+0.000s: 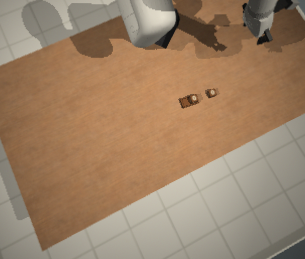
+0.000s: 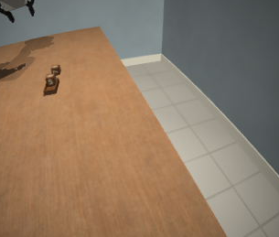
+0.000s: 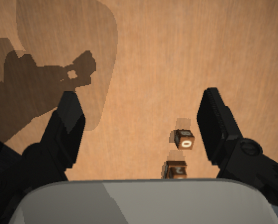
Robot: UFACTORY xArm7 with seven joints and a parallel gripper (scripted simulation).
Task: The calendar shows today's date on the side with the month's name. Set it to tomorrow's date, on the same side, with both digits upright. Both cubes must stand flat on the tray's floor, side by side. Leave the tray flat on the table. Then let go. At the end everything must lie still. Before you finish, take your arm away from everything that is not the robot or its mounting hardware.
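The small wooden calendar tray lies flat on the table, and only its near end shows in the wrist view. One digit cube stands in the tray. The second cube stands on the bare table just beside the tray, apart from it, and shows a white 0 in the wrist view. My gripper is open and empty. It hangs high above the table's far part, well away from the cubes.
The brown wooden table rests on a pale tiled floor. The arm's white body hangs over the table's back edge. Grey-blue walls stand behind and to the right.
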